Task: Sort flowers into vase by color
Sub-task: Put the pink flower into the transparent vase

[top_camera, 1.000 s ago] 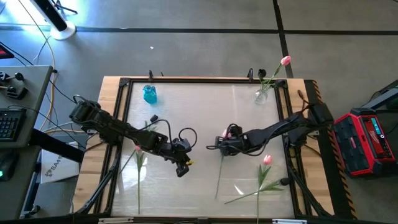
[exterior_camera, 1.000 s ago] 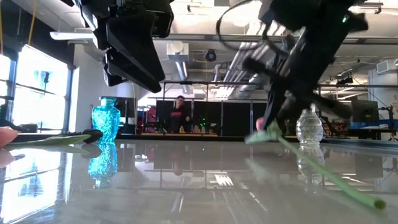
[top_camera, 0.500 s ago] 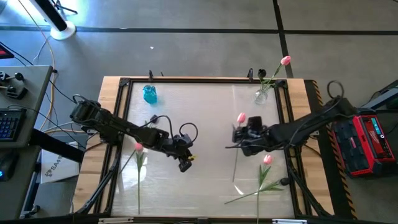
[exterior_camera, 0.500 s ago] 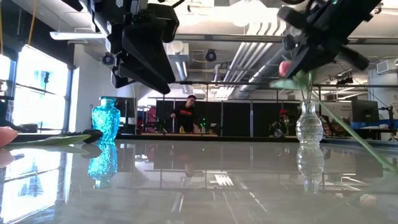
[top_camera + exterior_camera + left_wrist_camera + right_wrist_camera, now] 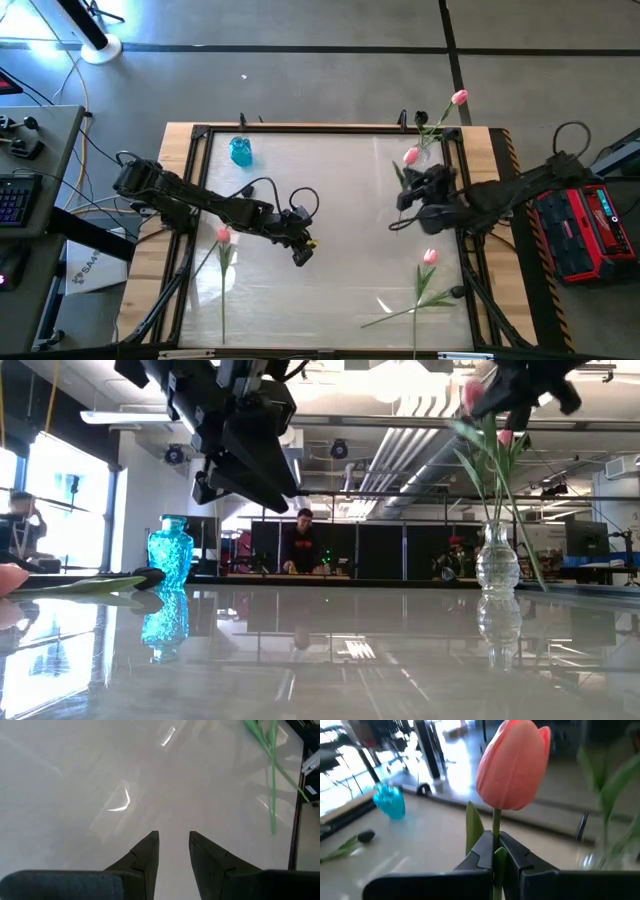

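Observation:
My right gripper (image 5: pixel 496 840) is shut on a pink tulip (image 5: pixel 514 765) and holds it in the air beside the clear vase (image 5: pixel 420 155) at the table's far right. That vase holds one pink tulip (image 5: pixel 459 97). In the low view the held tulip (image 5: pixel 478 395) stands high in front of the clear vase (image 5: pixel 497 563). My left gripper (image 5: pixel 174 840) is open over the bare table middle (image 5: pixel 302 252), touching nothing. Two pink tulips lie flat on the table, one at the left (image 5: pixel 222 237) and one at the right (image 5: pixel 429 257). A dark bud (image 5: pixel 148 574) lies near the blue vase (image 5: pixel 170 555). My right gripper pinches the pink tulip's stem (image 5: pixel 496 827) between its two fingers, just below the bud, beside a leaf (image 5: pixel 474 827). The bud stands above the fingers. The tulip is lifted clear of the table, and its long stem (image 5: pixel 515 510) slants down below the gripper.
The blue vase (image 5: pixel 241 150) stands at the far left of the table. A raised dark frame (image 5: pixel 300 128) runs around the tabletop. A red and black case (image 5: pixel 590 225) sits off the right side. People move in the room behind (image 5: pixel 303 545).
My right gripper has risen and moved from the table's middle toward the right and far edge, up to the clear vase. The pink tulip went from slanting with its stem end on the table to lifted clear and nearly upright. The gripper has stayed shut on it.

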`<action>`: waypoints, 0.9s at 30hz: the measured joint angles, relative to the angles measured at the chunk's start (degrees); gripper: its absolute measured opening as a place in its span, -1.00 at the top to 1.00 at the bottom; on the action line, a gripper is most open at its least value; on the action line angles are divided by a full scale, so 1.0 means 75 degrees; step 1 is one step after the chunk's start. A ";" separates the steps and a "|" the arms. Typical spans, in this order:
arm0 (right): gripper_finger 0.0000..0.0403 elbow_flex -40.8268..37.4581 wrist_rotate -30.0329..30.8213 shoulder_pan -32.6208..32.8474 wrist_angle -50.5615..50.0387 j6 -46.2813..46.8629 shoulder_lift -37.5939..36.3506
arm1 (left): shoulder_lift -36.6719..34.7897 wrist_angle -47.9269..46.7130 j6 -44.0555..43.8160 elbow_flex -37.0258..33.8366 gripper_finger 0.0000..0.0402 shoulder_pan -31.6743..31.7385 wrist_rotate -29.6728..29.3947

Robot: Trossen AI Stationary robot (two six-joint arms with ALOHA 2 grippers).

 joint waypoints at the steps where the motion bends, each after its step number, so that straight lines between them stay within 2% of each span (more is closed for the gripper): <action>1: 1.00 0.0000 0.0206 0.0000 0.0244 -0.0516 -0.0207 | 0.0000 0.0000 -0.0051 0.0000 0.53 0.0037 -0.0037; 8: 1.00 0.0000 0.1654 -0.0111 0.1920 -0.4304 -0.1526 | 0.0000 0.0306 -0.0379 0.0000 0.53 0.0245 -0.0431; 11: 1.00 0.0000 0.2039 -0.0480 0.2368 -0.5497 -0.1904 | 0.0000 0.0618 -0.0327 0.0000 0.53 0.0332 -0.0519; 14: 1.00 0.0000 0.2093 -0.1105 0.3022 -0.6596 -0.2073 | -0.0001 0.0979 0.0315 0.0000 0.53 0.0520 -0.0536; 16: 1.00 0.0000 0.1825 -0.1626 0.3569 -0.7317 -0.2083 | 0.0000 0.1257 0.0928 0.0000 0.53 0.0759 -0.0528; 21: 1.00 0.0000 -0.0027 -0.2647 0.5623 -0.8773 -0.1980 | -0.0001 0.2201 0.2348 0.0000 0.53 0.1630 0.0039; 25: 1.00 0.0000 -0.0216 -0.3257 0.7209 -0.9919 -0.1795 | 0.0000 0.3053 0.2939 0.0004 0.53 0.2528 0.0909; 27: 1.00 0.0000 -0.0343 -0.3553 0.7503 -1.0146 -0.1718 | 0.0000 0.3387 0.3104 0.0007 0.53 0.2955 0.1451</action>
